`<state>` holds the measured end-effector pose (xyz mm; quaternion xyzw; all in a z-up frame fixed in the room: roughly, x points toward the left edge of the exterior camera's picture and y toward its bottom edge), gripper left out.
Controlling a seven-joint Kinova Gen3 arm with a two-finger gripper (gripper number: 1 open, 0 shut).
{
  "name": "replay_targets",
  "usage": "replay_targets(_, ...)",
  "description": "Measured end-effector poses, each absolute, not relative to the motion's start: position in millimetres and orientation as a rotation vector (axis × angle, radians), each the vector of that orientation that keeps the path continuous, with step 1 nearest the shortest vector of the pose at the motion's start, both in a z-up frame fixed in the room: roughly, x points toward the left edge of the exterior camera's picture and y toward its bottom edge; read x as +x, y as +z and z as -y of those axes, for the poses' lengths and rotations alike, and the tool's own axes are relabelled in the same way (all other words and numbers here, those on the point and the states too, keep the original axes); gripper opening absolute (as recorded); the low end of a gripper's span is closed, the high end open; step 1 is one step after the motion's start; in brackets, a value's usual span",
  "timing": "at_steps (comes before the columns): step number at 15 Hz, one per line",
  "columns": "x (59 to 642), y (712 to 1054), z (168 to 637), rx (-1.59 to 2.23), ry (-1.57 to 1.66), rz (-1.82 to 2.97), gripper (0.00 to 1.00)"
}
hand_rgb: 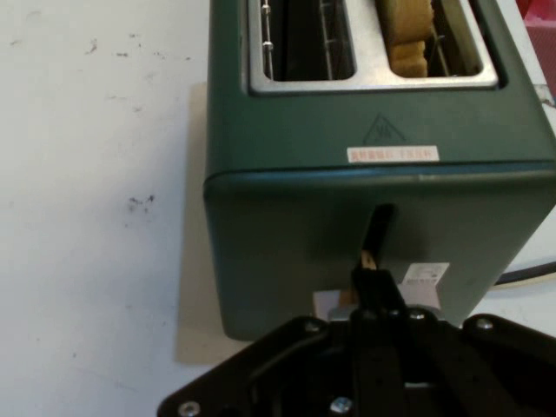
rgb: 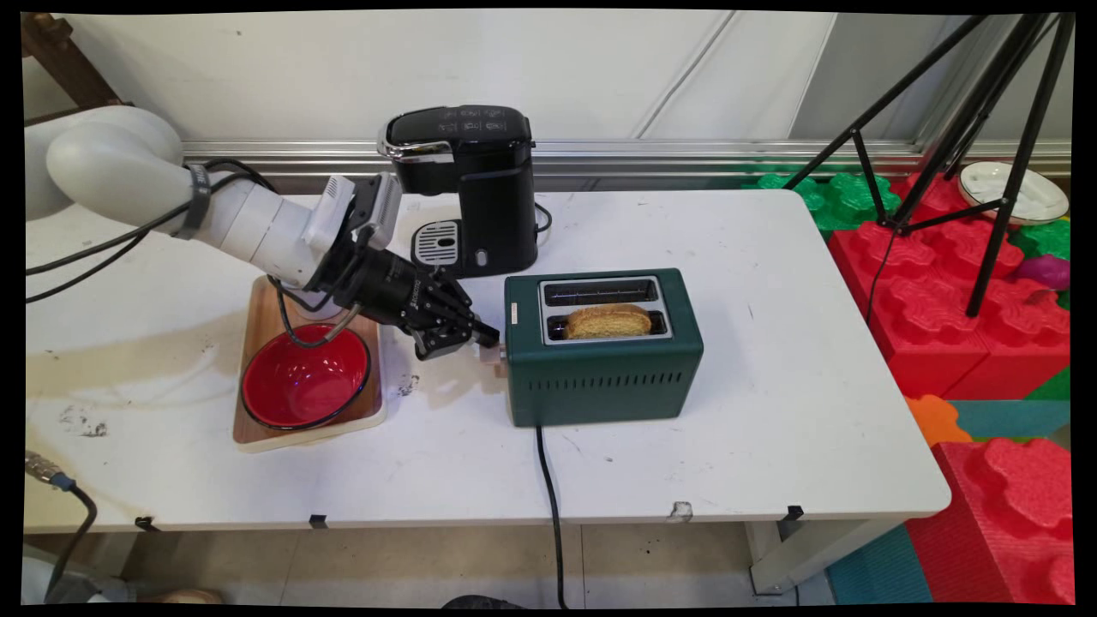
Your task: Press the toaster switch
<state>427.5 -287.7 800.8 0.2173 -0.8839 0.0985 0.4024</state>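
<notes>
Gripper (rgb: 485, 337) fingers closed together, pressed on toaster (rgb: 602, 373) lever (hand_rgb: 350, 304); toast (rgb: 608, 321) in near slot; mid-table.

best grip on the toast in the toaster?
Pinch the toast by its top crust from straight above. It stands upright in the near slot of the toaster, and only that edge shows above the rim; the slot walls hide its flat faces. The tool is at the toaster's end.
</notes>
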Motion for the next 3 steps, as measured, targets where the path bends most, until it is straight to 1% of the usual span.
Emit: replay_targets(3, 428.3, 794.7, 287.1, 0.552, 0.244, 2.241, 0.0)
